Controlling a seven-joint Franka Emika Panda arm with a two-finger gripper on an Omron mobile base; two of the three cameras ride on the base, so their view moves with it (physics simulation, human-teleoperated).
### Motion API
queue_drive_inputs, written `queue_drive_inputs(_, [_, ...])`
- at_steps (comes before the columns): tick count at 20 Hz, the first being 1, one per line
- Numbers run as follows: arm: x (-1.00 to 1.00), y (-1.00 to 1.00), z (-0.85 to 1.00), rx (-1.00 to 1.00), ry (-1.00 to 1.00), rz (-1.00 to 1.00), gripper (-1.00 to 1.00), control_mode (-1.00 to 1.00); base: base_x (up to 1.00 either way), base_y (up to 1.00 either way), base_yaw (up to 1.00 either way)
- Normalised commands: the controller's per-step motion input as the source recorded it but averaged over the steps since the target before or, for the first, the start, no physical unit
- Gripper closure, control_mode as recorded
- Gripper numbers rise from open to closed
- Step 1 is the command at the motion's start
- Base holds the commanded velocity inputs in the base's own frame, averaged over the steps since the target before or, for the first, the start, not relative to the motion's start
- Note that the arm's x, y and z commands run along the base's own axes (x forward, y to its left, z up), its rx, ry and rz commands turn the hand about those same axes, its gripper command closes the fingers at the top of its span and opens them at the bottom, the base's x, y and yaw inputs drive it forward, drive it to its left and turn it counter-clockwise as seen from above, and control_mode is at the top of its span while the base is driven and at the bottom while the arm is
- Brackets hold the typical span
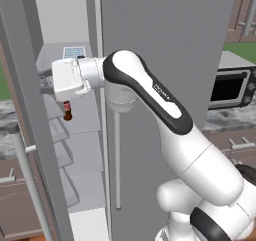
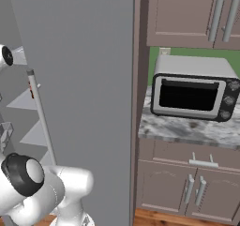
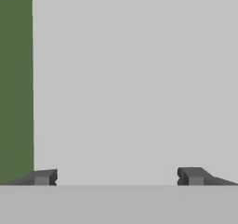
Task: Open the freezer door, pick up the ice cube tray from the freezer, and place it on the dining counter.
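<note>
The freezer door (image 1: 25, 110) stands swung open at the left, its bar handle (image 1: 22, 177) low in front. Inside the freezer (image 1: 82, 145) are several flat grey shelves. The ice cube tray (image 1: 74, 51), white with pale-blue cells, lies on an upper shelf at the back. My gripper (image 1: 45, 82) is in the opening, just below and in front of the tray, pointing left. In the hand view its fingertips (image 3: 44, 176) stand far apart on my gripper (image 3: 118, 176), open and empty, facing a flat pale-grey surface. The dining counter is out of view.
A brown bottle (image 1: 67, 112) stands on a shelf under the hand. The wider grey fridge door (image 1: 165, 35) with its long handle (image 1: 117, 160) is shut on the right. Beyond it a toaster oven (image 2: 194, 94) sits on a marbled counter (image 2: 187, 129) over handled cabinets.
</note>
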Motion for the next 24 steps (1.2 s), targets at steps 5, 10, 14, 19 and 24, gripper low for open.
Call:
queue_drive_inputs(5, [0.00, 0.43, 0.00, 0.00, 0.00, 0.00, -1.00, -1.00, 0.00, 0.00, 0.00])
queue_drive_inputs(10, [0.00, 0.12, 0.00, 0.00, -0.01, 0.00, -1.00, -1.00, 0.00, 0.00, 0.00])
queue_drive_inputs(14, [0.00, -0.29, 0.09, 0.04, -0.02, 0.00, -1.00, -1.00, 0.00, 0.00, 0.00])
queue_drive_inputs(19, [0.00, -0.95, 0.42, 0.02, 0.00, -0.09, -1.00, -1.00, 0.00, 0.00, 0.00])
queue_drive_inputs(24, [0.00, -1.00, 0.51, 0.03, 0.04, -0.17, -1.00, -1.00, 0.00, 0.00, 0.00])
